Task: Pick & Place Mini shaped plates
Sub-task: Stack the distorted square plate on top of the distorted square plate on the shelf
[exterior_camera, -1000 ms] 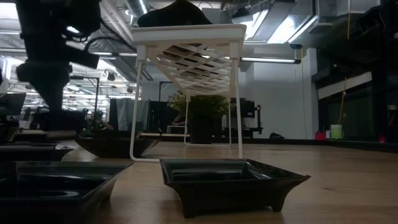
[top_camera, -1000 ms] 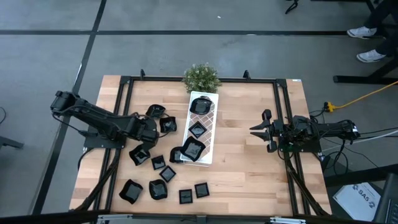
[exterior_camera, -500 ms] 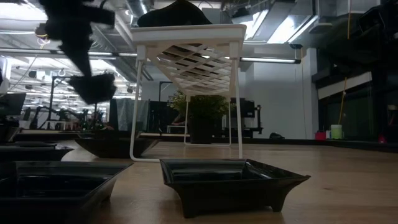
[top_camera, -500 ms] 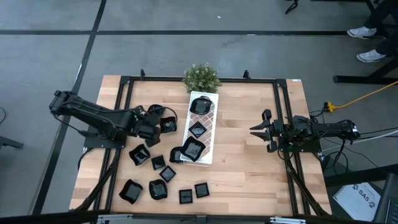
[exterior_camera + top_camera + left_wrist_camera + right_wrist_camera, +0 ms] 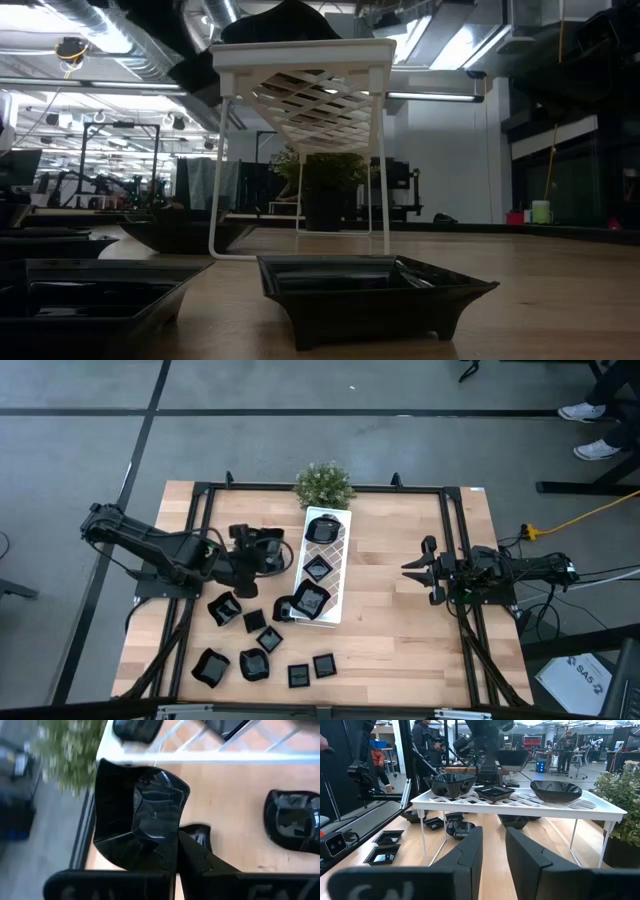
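A white lattice tray (image 5: pixel 335 550) stands on thin legs mid-table and bears three mini shaped plates (image 5: pixel 317 569). Several more glossy black plates (image 5: pixel 255 663) lie on their bases on the wood at the near left. My left gripper (image 5: pixel 256 557) hangs just left of the tray, shut on one black plate (image 5: pixel 145 815), which also shows above the tray's far side in the right wrist view (image 5: pixel 512 757). My right gripper (image 5: pixel 492 855) waits at the table's right side, level, open, with nothing between its fingers. My left gripper pinches the plate's rim (image 5: pixel 167 847) between its two fingers (image 5: pixel 192 857), at the edge nearest the wrist. The fingers slant downward from the table's left. The plate is lifted clear of the table and tipped up on its edge.
A small potted plant (image 5: pixel 323 484) stands at the tray's far end. One plate (image 5: pixel 285 608) sits against the tray's near left corner. A black metal frame (image 5: pixel 200 510) runs along the table's edges. Bare wood lies between the tray and my right arm.
My left gripper has risen from among the loose plates and gone toward the white tray and slightly toward the far edge, rolling its wrist as it went. The plate in its fingers has come up clear of the table and tipped over.
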